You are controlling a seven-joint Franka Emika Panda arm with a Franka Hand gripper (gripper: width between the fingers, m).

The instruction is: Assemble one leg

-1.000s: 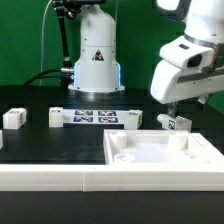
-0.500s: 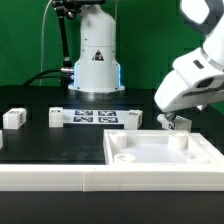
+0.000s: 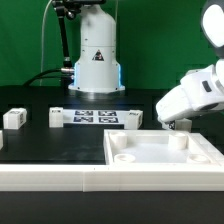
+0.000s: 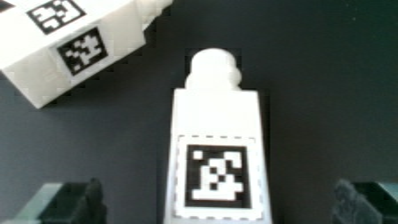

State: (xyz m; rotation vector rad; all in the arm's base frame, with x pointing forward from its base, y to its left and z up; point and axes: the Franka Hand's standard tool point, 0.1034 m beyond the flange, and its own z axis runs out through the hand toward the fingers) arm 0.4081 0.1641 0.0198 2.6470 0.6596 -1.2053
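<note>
Claw [image 3: 172,123] sits low over the tabletop [image 3: 40,140], on the far side of the panel [image 3: 160,150] in the exterior view. In the wrist view the fingers [image 4: 63,200] are apart. The leg [image 4: 217,140] lies flat between them, tag face up, with dark gaps on both sides, so I log no contact. Its peg end points away from the claw. A tagged white block [image 4: 71,50] lies just beyond, off to one side.

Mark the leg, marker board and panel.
leg [image 4: 217,125]: wrist view, upper face just above its tag.
marker board [image 3: 95,117]: exterior view, middle tags.
panel [image 3: 155,150]: exterior view, bare flat top.
</note>
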